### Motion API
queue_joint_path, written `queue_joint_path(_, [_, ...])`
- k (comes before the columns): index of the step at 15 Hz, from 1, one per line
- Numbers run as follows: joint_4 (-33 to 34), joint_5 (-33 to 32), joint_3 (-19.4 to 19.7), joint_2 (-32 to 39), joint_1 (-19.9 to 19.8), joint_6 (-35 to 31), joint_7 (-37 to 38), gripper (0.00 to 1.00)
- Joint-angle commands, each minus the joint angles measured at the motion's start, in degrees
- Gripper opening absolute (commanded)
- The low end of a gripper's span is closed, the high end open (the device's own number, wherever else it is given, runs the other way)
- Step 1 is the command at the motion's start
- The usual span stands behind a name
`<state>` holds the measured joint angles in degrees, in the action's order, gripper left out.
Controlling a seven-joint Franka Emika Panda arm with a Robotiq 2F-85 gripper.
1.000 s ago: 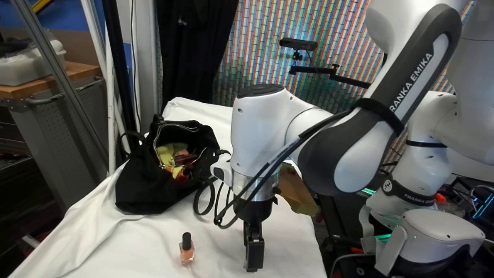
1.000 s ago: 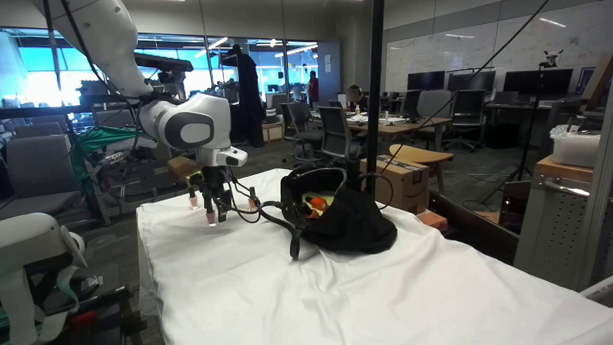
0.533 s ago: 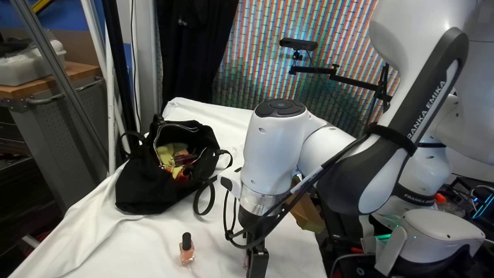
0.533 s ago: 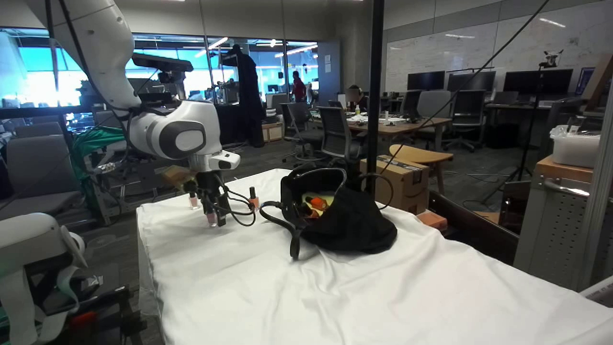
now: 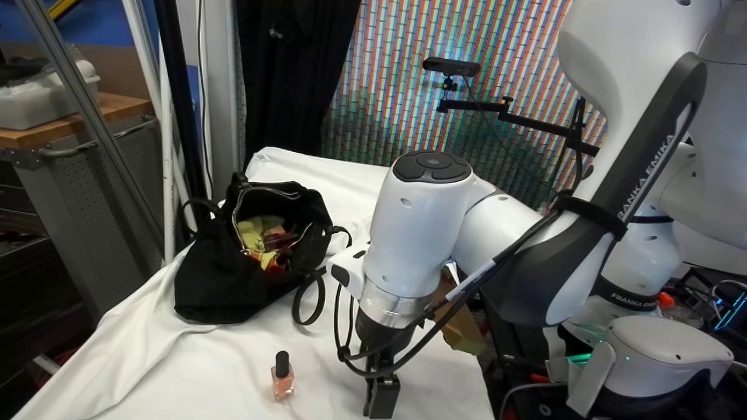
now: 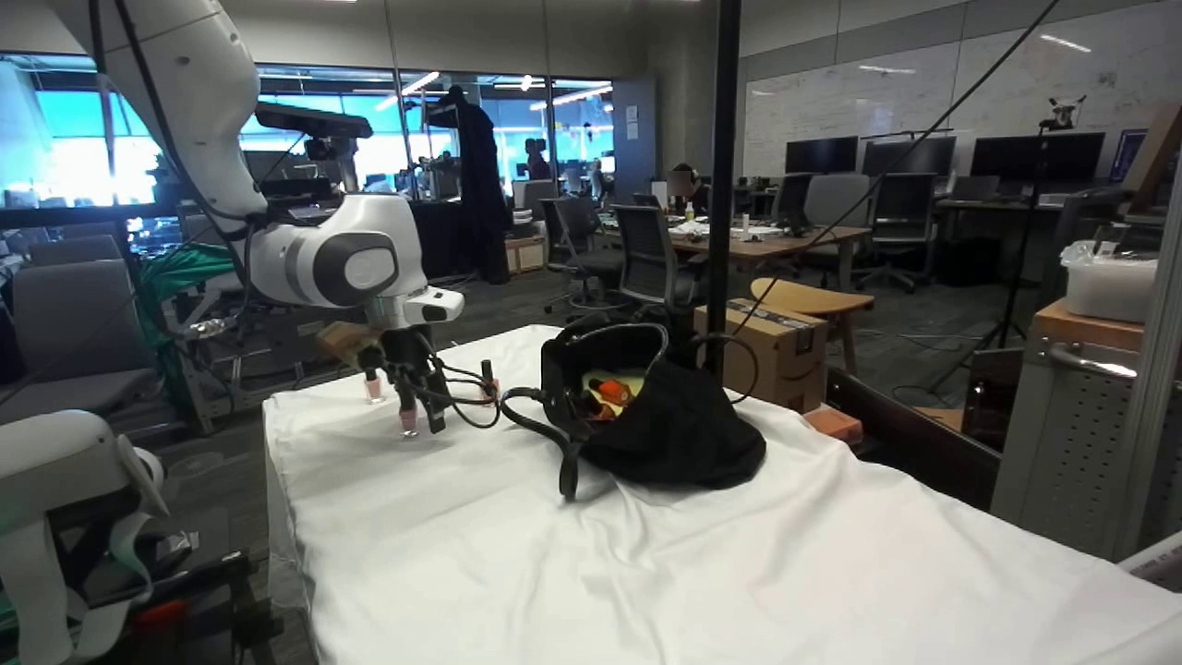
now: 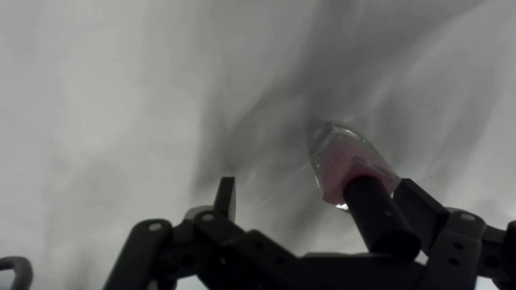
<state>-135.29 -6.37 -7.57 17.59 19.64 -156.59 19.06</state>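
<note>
In the wrist view my gripper is open above the white cloth. Between its fingers stands a pink nail polish bottle with a long black cap, close against the right-hand finger; whether they touch I cannot tell. A wide gap separates it from the left-hand finger. That pink bottle is upright on the cloth beside the gripper in an exterior view, with a paler bottle behind it. A peach bottle with a black cap stands apart from the gripper, which hides the pink one there.
An unzipped black bag sits on the white-covered table, with yellow cloth and orange items inside. Its strap loops toward the arm. Cables hang loose from the wrist. A tan box lies behind the arm.
In an exterior view the arm has come down and away from the bag, then shifted slightly back, tilting the gripper a little. The fingers stay open and the bottles stand where they were.
</note>
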Motion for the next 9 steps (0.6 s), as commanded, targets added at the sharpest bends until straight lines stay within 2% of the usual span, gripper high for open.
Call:
queue_joint_path(1, [1.55, 0.18, -0.63, 1.13, 0.14, 5.34, -1.28, 1.0])
queue_joint_path(5, [3.98, 0.61, -1.93, 1.53, -0.42, 12.86, -3.13, 1.0])
queue_joint_path(9, [5.71, 0.09, -2.14, 2.35, -0.55, 15.23, -4.25, 1.0])
